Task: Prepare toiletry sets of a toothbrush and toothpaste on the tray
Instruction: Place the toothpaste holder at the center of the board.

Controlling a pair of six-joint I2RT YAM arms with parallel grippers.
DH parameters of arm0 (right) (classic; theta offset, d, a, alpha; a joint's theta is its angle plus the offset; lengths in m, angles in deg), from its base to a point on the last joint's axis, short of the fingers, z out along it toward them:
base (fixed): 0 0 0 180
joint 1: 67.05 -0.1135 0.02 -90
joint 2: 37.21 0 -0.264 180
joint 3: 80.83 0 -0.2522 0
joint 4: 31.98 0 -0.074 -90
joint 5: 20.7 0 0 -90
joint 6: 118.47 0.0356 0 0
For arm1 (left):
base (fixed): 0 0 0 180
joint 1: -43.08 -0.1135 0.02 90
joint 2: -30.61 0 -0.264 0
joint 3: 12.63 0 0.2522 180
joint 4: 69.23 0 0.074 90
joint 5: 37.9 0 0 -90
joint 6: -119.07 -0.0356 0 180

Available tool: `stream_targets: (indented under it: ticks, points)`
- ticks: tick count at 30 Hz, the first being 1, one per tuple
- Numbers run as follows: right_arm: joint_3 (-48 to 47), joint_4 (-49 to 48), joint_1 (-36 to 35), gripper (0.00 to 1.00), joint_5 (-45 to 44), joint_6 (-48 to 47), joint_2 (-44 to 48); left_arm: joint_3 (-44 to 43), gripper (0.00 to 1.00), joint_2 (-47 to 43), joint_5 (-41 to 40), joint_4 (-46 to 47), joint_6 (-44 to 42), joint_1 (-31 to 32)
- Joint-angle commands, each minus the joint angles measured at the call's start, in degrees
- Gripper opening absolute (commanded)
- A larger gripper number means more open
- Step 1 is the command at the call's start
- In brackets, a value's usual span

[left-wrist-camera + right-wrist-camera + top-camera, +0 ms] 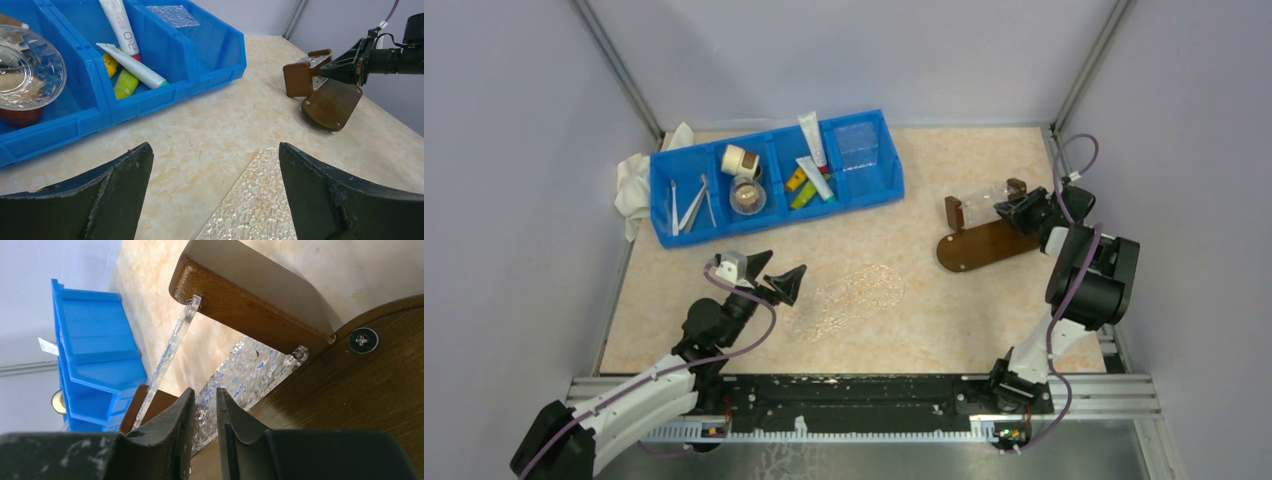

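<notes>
The left arm and the right arm both pair white link shells with bulky black joint housings. A thin purple cable runs along each. The left hand has broad black wedge-shaped fingers with scuffed grey edges. The right hand has black fingers flecked with white.

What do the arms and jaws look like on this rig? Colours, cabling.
Both alike: left arm and right arm have white links, bulky black joints, and a purple cable looped outside. Left gripper and right gripper carry matte black wedge-shaped jaws, scuffed.
</notes>
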Motion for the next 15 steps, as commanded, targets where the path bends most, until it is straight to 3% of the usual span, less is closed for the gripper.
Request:
stream_targets:
  ticks: [1,7,15]
  points:
    - [-2.40,2.88,0.70,0.23,-1.74,-4.14,0.98,5.50,0.99,-0.53,0.40,1.77,-0.49,-0.15]
    - [-4.23,3.78,0.57,0.16,-2.43,-4.72,-1.32,5.38,0.99,-0.19,0.56,1.76,-0.56,-0.11]
    - [-8.27,3.80,-1.22,0.16,-2.39,-5.12,-5.64,5.15,0.99,0.26,0.49,1.78,-0.48,-0.11]
